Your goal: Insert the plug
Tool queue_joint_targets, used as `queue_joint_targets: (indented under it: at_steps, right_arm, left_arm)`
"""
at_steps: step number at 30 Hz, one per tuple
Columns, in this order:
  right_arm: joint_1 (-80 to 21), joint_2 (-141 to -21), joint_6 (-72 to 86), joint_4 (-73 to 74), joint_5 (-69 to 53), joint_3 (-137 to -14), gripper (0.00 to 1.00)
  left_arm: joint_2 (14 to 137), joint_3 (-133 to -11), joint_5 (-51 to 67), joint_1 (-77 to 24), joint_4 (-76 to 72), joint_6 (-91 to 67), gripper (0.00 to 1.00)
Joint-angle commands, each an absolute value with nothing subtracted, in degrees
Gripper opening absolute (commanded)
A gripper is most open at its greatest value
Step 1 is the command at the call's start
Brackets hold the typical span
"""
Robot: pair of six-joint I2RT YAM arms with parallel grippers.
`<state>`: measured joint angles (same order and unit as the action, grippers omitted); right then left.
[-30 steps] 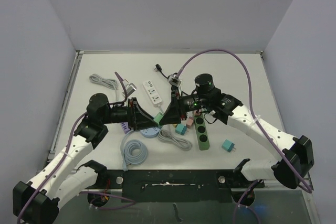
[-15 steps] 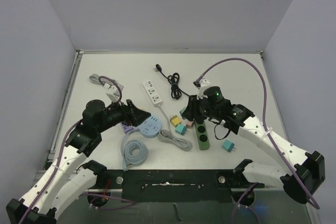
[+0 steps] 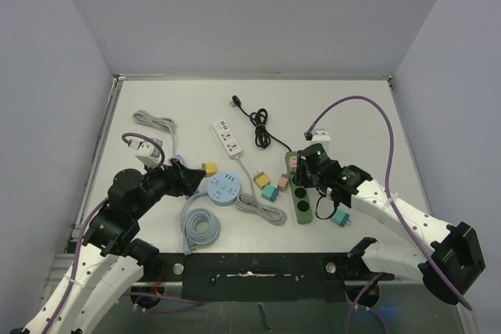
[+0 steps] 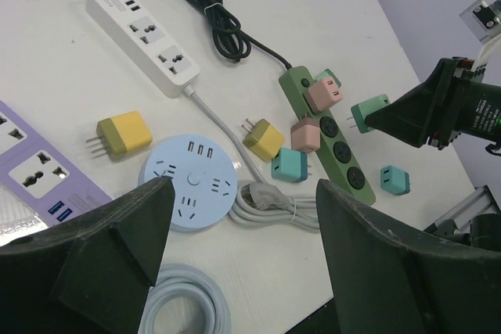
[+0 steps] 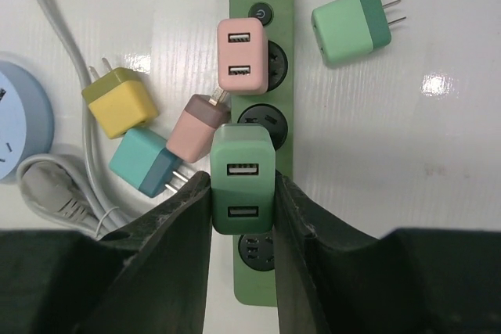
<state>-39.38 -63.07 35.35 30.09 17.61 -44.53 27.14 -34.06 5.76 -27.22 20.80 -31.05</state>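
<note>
My right gripper (image 5: 243,193) is shut on a green plug (image 5: 243,185) with two USB ports facing the wrist camera. It hovers over the lower sockets of the green power strip (image 5: 258,283). The left wrist view shows this green plug (image 4: 369,112) in the air, its prongs bare and clear of the power strip (image 4: 348,163). A pink plug (image 5: 239,54) sits in the strip's top socket. My left gripper (image 4: 243,185) stands open and empty at the left, above the round blue socket hub (image 4: 192,181). From the top view, the right gripper (image 3: 301,180) is over the strip (image 3: 302,207).
Loose plugs lie left of the strip: yellow (image 5: 119,101), teal (image 5: 145,160) and pink (image 5: 200,124). A mint plug (image 5: 351,26) lies to its right. A white power strip (image 3: 228,138), black cable (image 3: 254,119), coiled grey cables (image 3: 200,227) and a purple strip (image 4: 31,170) share the table.
The two grippers met in the middle around the green plug. My left gripper opened and drew back left. My right gripper carried the plug down over the green strip.
</note>
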Motion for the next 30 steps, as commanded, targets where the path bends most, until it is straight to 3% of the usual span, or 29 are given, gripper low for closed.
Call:
queue_joint_targets:
  at_steps: [1, 30]
  right_arm:
    - [-39.64, -64.52, 34.34, 23.71, 21.91, -44.12, 0.0]
    - [-39.07, -74.79, 35.0, 23.66, 21.49, -42.49, 0.0]
  left_arm:
    - [26.56, -33.9, 4.04, -27.25, 19.62, -30.17, 0.71]
    - [27.16, -33.93, 4.66, -27.25, 19.95, -29.97, 0.71]
